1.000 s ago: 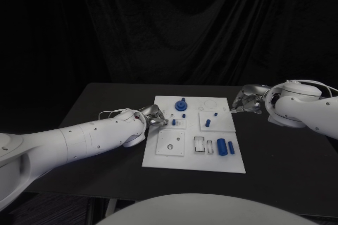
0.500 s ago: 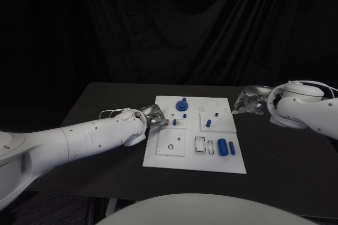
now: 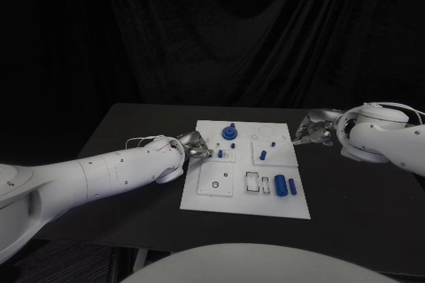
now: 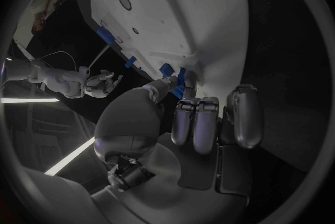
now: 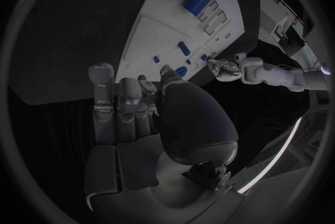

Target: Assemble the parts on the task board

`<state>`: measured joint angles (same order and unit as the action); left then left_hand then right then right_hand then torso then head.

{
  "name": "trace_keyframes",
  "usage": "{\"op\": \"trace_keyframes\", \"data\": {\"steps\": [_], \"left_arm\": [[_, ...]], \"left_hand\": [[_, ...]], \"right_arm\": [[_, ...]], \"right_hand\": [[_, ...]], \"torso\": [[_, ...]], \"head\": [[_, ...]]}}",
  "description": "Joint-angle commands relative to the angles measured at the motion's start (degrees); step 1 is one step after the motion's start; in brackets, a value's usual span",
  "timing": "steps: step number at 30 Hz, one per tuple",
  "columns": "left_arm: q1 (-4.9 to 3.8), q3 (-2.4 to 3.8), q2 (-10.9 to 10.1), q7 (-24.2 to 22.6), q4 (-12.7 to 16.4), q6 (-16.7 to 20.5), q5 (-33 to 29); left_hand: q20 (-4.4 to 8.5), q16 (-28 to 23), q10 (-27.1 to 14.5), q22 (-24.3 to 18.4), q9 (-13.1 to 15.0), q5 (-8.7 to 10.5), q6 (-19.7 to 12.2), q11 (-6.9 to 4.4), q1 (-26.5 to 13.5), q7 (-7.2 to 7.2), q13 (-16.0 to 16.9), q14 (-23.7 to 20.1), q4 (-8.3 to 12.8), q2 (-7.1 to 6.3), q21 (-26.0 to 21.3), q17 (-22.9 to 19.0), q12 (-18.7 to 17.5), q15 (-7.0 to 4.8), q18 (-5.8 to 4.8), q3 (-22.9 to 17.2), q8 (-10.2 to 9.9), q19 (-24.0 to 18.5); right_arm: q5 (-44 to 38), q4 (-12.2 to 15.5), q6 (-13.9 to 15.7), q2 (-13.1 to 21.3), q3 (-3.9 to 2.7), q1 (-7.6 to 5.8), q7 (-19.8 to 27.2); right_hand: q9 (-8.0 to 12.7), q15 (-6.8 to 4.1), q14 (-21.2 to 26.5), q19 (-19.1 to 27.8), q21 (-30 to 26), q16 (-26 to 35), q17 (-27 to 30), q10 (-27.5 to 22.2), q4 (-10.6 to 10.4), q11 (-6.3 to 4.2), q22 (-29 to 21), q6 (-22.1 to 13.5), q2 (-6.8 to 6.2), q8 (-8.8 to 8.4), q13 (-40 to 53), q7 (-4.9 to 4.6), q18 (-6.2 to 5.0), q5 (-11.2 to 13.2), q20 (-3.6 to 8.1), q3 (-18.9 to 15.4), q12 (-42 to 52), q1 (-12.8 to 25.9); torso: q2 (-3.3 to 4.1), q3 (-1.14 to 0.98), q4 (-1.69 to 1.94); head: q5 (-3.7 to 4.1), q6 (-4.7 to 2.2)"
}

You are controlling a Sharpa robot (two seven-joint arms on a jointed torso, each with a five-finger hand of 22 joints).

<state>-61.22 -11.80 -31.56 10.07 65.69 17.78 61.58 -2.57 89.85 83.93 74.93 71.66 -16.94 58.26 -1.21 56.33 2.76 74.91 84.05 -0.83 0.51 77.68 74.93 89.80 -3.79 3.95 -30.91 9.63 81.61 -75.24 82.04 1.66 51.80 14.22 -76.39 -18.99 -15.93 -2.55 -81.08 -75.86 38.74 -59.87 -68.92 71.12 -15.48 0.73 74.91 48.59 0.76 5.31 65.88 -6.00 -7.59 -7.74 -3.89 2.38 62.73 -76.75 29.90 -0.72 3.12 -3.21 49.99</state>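
The white task board [image 3: 212, 197] lies in the middle of the table. On it are a blue gear-shaped part [image 3: 228, 133], small blue pegs [image 3: 262, 154] and two blue cylinders [image 3: 280, 185]. My left hand [image 3: 194, 145] is at the board's left edge with its fingers curled. Its thumb tip [image 4: 164, 83] sits right beside a small blue peg [image 4: 179, 90] [image 3: 220, 153], and contact is unclear. My right hand [image 3: 310, 131] hovers just off the board's far right corner. Its fingers [image 5: 119, 98] are curled in and hold nothing.
The board has a square plate with a small hole [image 3: 215, 185] and rectangular slots [image 3: 257, 182] near its front. Bare black tabletop [image 3: 354, 197] surrounds the board on all sides, and a dark curtain hangs behind.
My right hand has stayed almost still, by the board's far right corner. The left hand and the parts stay where they were.
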Motion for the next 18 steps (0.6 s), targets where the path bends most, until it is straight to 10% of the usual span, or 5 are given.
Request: {"op": "trace_keyframes", "data": {"steps": [1, 9, 18], "left_arm": [[0.53, -0.29, -0.1, 0.1, -0.1, -2.0, -0.2], [0.61, -0.29, 0.1, -1.8, -0.3, -1.7, -0.2], [0.69, -0.29, 0.2, -2.3, -1.0, -1.2, -0.2]], "left_hand": [[0.17, 0.2, 6.1, 6.6, 0.0, 1.82, -0.2, -0.09, -1.1, -0.14, 15.1, 6.0, -1.4, 0.07, -0.3, 15.1, 0.2, -0.23, -0.19, 1.0, -0.1, -0.3], [-0.21, 0.2, 6.1, 6.7, -0.6, 6.32, -0.6, 0.42, -3.4, 0.44, 15.1, 6.0, -7.2, -0.18, -0.9, 15.1, 0.2, 0.21, -0.11, 6.2, -1.7, -0.6], [-0.47, 0.2, 6.1, 7.0, -1.4, 6.96, -0.1, 0.68, -5.1, 0.66, 15.1, 6.0, -12.9, 0.12, -1.1, 15.1, 0.2, 0.43, -0.09, 11.9, -2.8, -0.5]], "right_arm": [[-0.2, -0.1, -0.7, -0.1, -0.04, 0.16, -1.1], [-0.1, -0.2, -0.9, -0.3, -0.04, 0.26, -1.1], [-0.1, -0.3, -1.1, -0.3, -0.04, 0.40, -1.2]], "right_hand": [[0.1, 0.07, 0.4, 0.6, -0.5, 0.4, 0.2, -0.5, 0.5, 0.11, 3.5, 0.2, 0.23, -0.33, -0.2, -0.09, -0.56, -0.4, 0.02, 0.1, -0.5, -0.5], [0.2, 0.08, 0.5, 0.7, -1.2, 0.9, 0.5, -0.7, 0.9, 0.11, 3.3, 0.2, 0.27, -0.38, -0.5, -0.10, -0.62, -1.5, -0.01, 0.4, -1.0, -1.0], [0.2, 0.08, 0.6, 0.7, -1.7, 1.2, 0.7, -0.7, 1.2, 0.11, 3.2, 0.2, 0.29, -0.41, -0.7, -0.12, -0.67, -2.5, -0.01, 0.6, -1.3, -1.3]], "torso": [[-0.01, 0.01, -0.02], [-0.03, -0.03, -0.04], [-0.10, 0.01, -0.12]], "head": [[-0.09, 0.01], [-0.19, 0.01], [-0.13, 0.01]]}}
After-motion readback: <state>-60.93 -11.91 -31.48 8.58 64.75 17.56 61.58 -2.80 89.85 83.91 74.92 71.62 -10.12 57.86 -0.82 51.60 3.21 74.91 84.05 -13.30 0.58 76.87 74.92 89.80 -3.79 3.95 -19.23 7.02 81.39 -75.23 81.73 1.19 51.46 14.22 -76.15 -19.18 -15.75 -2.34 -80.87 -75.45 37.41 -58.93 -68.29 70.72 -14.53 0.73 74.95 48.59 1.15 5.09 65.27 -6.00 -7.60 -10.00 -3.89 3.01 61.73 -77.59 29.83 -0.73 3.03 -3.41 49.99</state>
